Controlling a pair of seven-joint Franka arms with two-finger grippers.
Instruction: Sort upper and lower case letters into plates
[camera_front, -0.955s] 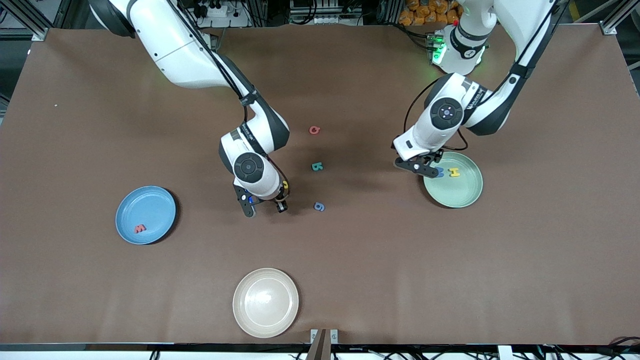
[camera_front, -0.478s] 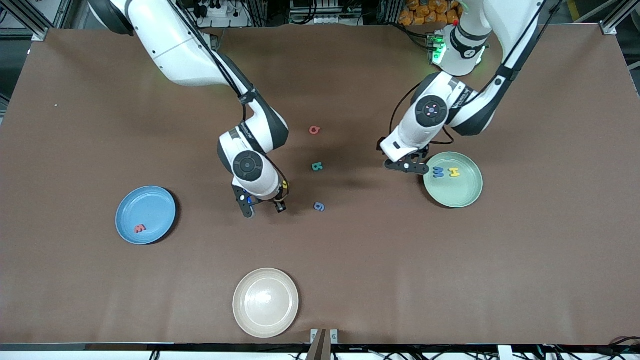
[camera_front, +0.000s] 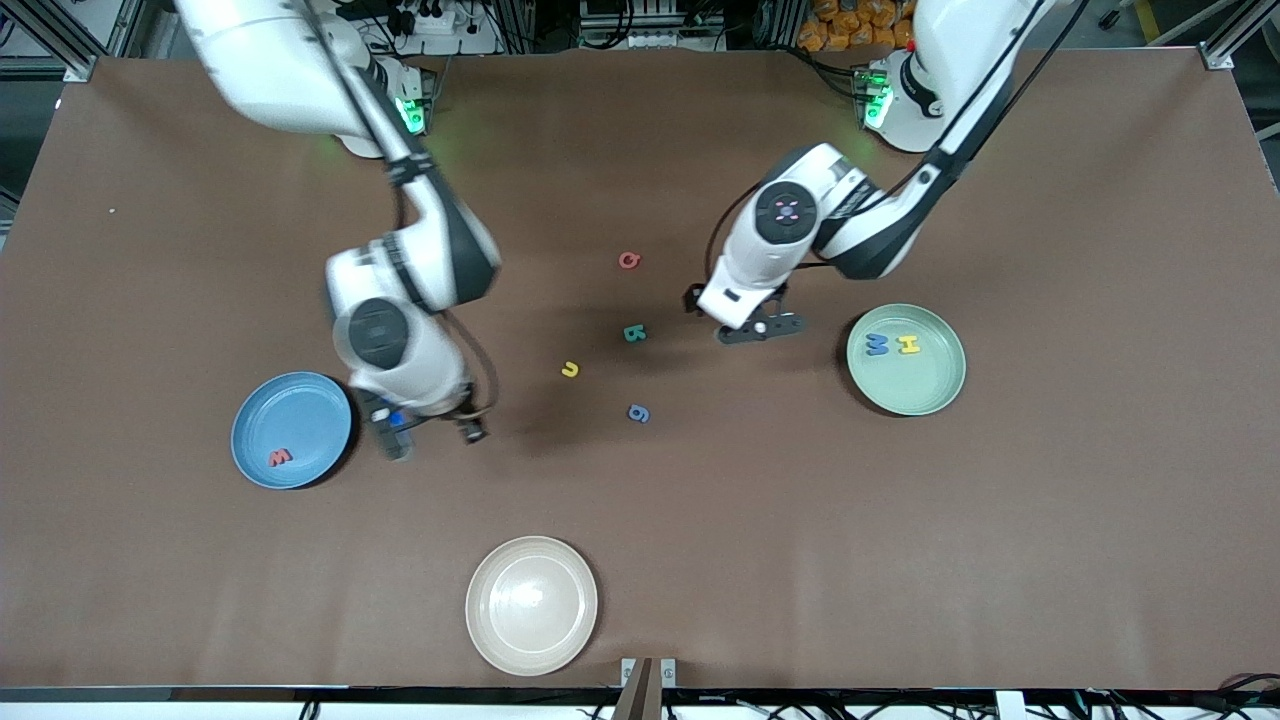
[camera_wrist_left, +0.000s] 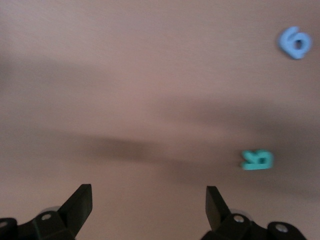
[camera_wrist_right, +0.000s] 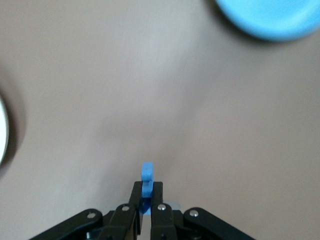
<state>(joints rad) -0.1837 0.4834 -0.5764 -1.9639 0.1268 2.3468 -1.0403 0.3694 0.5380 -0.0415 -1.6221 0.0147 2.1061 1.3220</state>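
Note:
My right gripper (camera_front: 397, 428) is shut on a small blue letter (camera_wrist_right: 147, 175) and hangs over bare table beside the blue plate (camera_front: 300, 405), which holds a red letter (camera_front: 280, 458). The blue plate's rim (camera_wrist_right: 270, 20) shows in the right wrist view. My left gripper (camera_front: 748, 322) is open and empty (camera_wrist_left: 147, 195), over the table between a teal letter (camera_front: 634, 333) and the pale green plate (camera_front: 915, 388). That plate holds a blue letter (camera_front: 877, 344) and a yellow letter (camera_front: 908, 345). Loose on the table lie a red letter (camera_front: 628, 260), a yellow letter (camera_front: 570, 369) and a blue letter (camera_front: 638, 413).
A cream-white plate (camera_front: 531, 605) sits near the table's front edge, and its rim (camera_wrist_right: 2, 130) shows in the right wrist view. The left wrist view shows the teal letter (camera_wrist_left: 258, 160) and the loose blue letter (camera_wrist_left: 295, 42) on the brown mat.
My right gripper closed on the blue letter and carried it toward the blue plate, uncovering the yellow letter. My left gripper moved from the green plate toward the teal letter.

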